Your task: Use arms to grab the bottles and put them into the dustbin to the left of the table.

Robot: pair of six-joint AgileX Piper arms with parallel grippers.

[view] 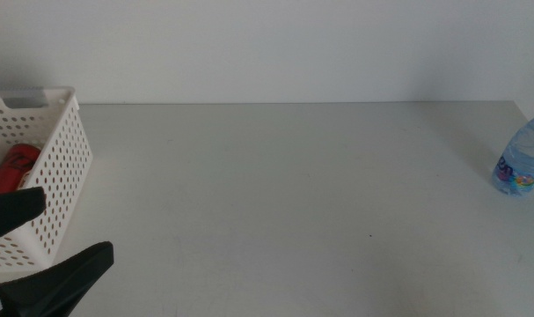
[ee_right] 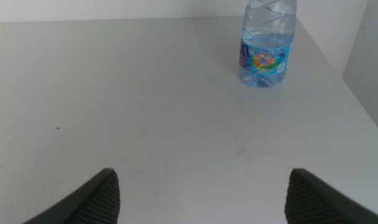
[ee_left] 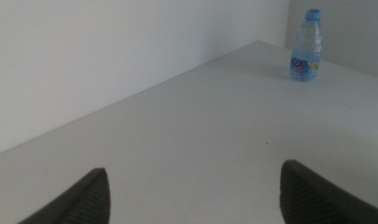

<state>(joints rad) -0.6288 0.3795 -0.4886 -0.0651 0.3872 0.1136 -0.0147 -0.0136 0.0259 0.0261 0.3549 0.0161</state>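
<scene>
Left gripper: seen at the near left corner of the middle view, beside the basket's near end; its two dark fingers are spread wide with nothing held between them. In its own wrist view the left gripper is shown with bare desk filling the gap.

Right gripper: not seen in the middle view; in its own wrist view the fingers are spread wide and empty, held above the desk and pointed toward the water bottle, well short of it.

Desk: a plain light grey-white top, seen bare across its middle; a tiny dark speck is visible right of centre.

Dustbin: a white perforated basket with a handle slot at its far end, placed at the left edge of the desk.

Red can: seen lying inside the dustbin, partly hidden by the basket wall and by the upper finger.

Water bottle: clear, with a colourful label; stood upright on the desk at the far right edge, cut off by the border of the middle view, well apart from both grippers. Its blue cap is shown in the left wrist view; in the right wrist view its top is cropped.

Wall: a plain white surface is seen behind the desk.
</scene>
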